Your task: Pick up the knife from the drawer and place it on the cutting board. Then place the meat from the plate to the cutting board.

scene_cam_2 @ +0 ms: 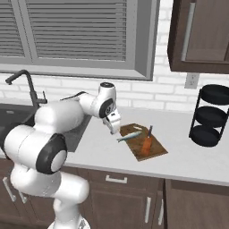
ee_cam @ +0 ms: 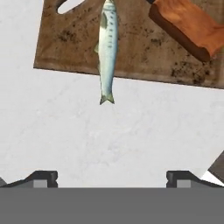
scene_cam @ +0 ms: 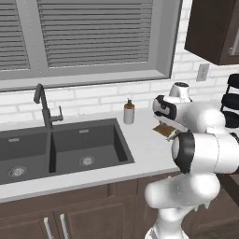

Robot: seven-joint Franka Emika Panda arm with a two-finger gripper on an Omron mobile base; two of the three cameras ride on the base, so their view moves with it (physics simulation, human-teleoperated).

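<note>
the gripper (ee_cam: 111, 177) hangs over bare worktop (ee_cam: 109, 140) with its jaws spread wide and nothing between them; the two dark fingertips (ee_cam: 41, 177) stand well apart in the hand view. in the right base view the gripper (scene_cam_2: 114, 126) sits just off the far-left corner of the cutting board (scene_cam_2: 154, 150), tilted down toward it.

the cutting board (ee_cam: 144, 52) lies on the worktop (scene_cam_2: 103, 152) near its front edge, between the sink (scene_cam: 70, 144) and a black tiered rack (scene_cam_2: 208, 115). on it rests the knife (scene_cam_2: 146, 144), its orange-red handle (ee_cam: 188, 26) pointing toward the board's near edge; the blade is hard to make out. the meat, a slim silvery fish (ee_cam: 107, 48), lies across the board's left edge, head by the slot (ee_cam: 72, 4) and tail (ee_cam: 106, 97) hanging past the edge over the worktop. fish and knife handle are apart.

a soap bottle (scene_cam: 129, 112) stands at the back of the worktop beside the sink, with the dark tap (scene_cam: 44, 105) further left.
</note>
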